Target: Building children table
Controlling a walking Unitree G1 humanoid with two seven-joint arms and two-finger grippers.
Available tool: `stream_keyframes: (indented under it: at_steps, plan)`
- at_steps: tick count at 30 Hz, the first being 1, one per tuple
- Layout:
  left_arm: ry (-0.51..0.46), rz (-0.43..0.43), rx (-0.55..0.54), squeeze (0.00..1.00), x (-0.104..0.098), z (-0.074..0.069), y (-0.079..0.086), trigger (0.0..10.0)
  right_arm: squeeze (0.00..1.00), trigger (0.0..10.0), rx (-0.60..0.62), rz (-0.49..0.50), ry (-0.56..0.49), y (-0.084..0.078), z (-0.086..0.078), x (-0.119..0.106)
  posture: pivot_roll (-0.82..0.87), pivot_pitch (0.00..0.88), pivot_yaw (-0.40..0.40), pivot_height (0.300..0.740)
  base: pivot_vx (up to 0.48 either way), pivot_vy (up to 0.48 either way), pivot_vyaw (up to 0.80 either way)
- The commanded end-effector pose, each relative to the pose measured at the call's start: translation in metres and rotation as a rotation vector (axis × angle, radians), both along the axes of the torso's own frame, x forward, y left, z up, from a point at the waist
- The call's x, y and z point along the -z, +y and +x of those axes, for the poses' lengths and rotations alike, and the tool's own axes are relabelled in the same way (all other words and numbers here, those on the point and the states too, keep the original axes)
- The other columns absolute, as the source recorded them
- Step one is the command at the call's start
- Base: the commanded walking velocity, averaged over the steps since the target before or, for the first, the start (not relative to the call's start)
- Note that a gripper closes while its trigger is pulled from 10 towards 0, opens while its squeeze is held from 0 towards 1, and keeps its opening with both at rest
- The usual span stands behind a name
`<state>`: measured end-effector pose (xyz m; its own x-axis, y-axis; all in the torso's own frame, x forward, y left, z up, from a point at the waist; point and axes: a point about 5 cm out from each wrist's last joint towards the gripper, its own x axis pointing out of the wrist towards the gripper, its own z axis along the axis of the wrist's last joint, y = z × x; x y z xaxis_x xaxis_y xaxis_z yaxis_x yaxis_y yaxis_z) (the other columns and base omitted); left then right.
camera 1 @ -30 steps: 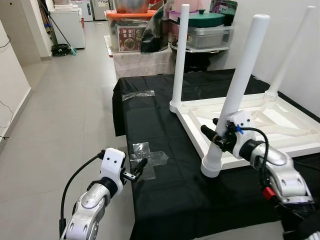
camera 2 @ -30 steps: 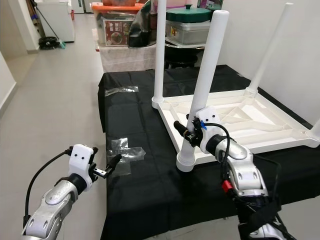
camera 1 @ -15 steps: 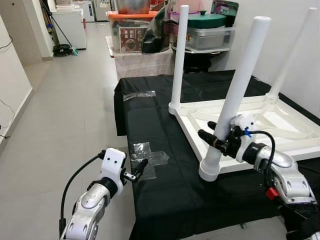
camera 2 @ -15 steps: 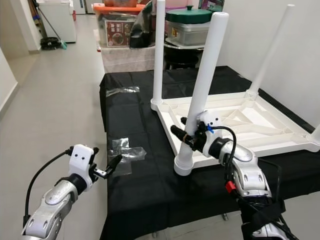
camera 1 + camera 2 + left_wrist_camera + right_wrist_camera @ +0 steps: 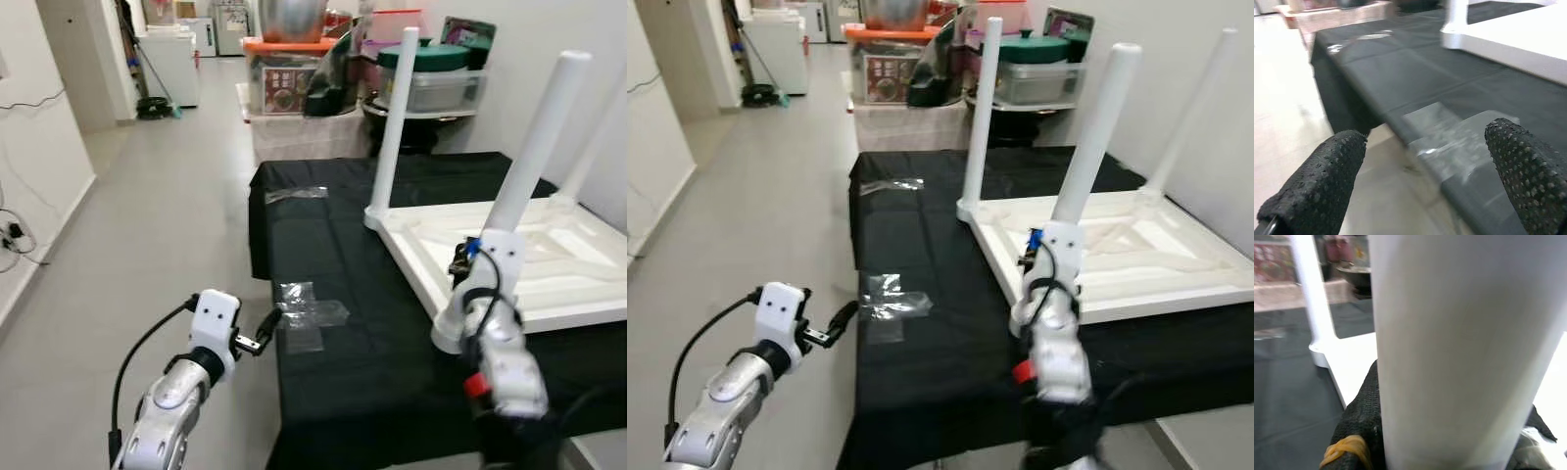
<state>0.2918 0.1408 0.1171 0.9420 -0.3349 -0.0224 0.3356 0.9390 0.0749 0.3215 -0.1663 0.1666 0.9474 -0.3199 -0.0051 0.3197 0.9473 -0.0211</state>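
The white children's table (image 5: pixel 421 259) lies upside down on a black-covered table (image 5: pixel 323 245), its legs pointing up. My right gripper (image 5: pixel 462 266) is shut on the near leg (image 5: pixel 537 137) low down, just above its base. In the right wrist view that leg (image 5: pixel 1459 347) stands between the black fingers (image 5: pixel 1360 423). A far leg (image 5: pixel 392 117) rises at the back corner. My left gripper (image 5: pixel 266 325) is open, hovering off the cloth's left edge beside clear tape patches (image 5: pixel 309 308); its fingers (image 5: pixel 1317 191) hold nothing.
Storage boxes and pots (image 5: pixel 294 78) are stacked behind the black table. Grey tiled floor (image 5: pixel 147 196) stretches to the left, with a white appliance (image 5: pixel 171 64) at the back. Another tape strip (image 5: pixel 294 193) lies on the cloth. A pale wall closes the right side.
The camera has shifted. My right forearm has swung round to the near side of the leg and now points forward, still holding it. The left arm has hardly moved.
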Motion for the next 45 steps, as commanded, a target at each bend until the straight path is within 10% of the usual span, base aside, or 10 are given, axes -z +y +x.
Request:
stream_keyframes:
  at_steps: [1,7,8,12,16,23,24,39,40,45]
  plan:
    - [0.010,0.014,0.013,0.00,0.002,0.001,-0.003,10.0,0.00,0.0,-0.062,-0.013,0.145,0.016,-0.004,0.027,0.05,0.000,-0.045,0.740,0.000,0.000,0.00]
    - [0.013,0.008,0.004,0.00,0.003,0.000,-0.005,10.0,0.00,0.0,-0.189,0.030,0.177,0.027,0.002,0.029,0.04,0.000,-0.043,0.740,0.000,0.000,0.00]
    - [0.017,0.007,0.009,0.00,0.004,-0.001,-0.006,10.0,0.00,10.0,-0.297,0.016,0.153,0.032,0.005,0.026,0.04,0.000,-0.044,0.740,0.000,0.000,0.00]
    - [0.019,0.007,0.011,0.00,0.005,-0.002,-0.007,10.0,0.00,10.0,-0.275,0.009,0.156,0.038,0.005,0.023,0.04,0.000,-0.044,0.740,0.000,0.000,0.00]
    - [0.020,0.005,0.012,0.00,0.005,-0.002,-0.007,10.0,1.00,10.0,-0.179,-0.005,0.119,0.021,0.004,0.017,0.04,0.000,-0.043,0.740,0.000,0.000,0.00]
    - [0.018,0.007,0.011,0.00,0.005,0.000,-0.007,10.0,1.00,10.0,-0.248,0.041,0.093,0.011,0.008,0.011,0.04,0.000,-0.044,0.740,0.000,0.000,0.00]
    - [0.013,0.009,0.013,0.00,0.004,0.000,-0.006,10.0,0.00,10.0,-0.546,-0.050,0.014,-0.002,0.008,-0.005,0.04,0.000,-0.041,0.740,0.000,0.000,0.00]
    - [-0.001,0.014,0.014,0.00,0.001,0.001,-0.004,10.0,0.00,7.6,-1.124,-0.289,0.004,-0.032,0.012,-0.039,0.06,0.000,-0.049,0.740,0.000,0.000,0.00]
    - [-0.001,0.015,0.014,0.00,0.001,0.001,-0.004,10.0,0.00,0.0,-1.125,-0.265,-0.006,-0.030,0.014,-0.040,0.06,0.000,-0.051,0.740,0.000,0.000,0.00]
    - [-0.001,0.015,0.014,0.00,0.001,0.001,-0.004,10.0,0.00,0.0,-1.104,-0.230,-0.010,-0.028,0.018,-0.038,0.06,0.000,-0.051,0.740,0.000,0.000,0.00]
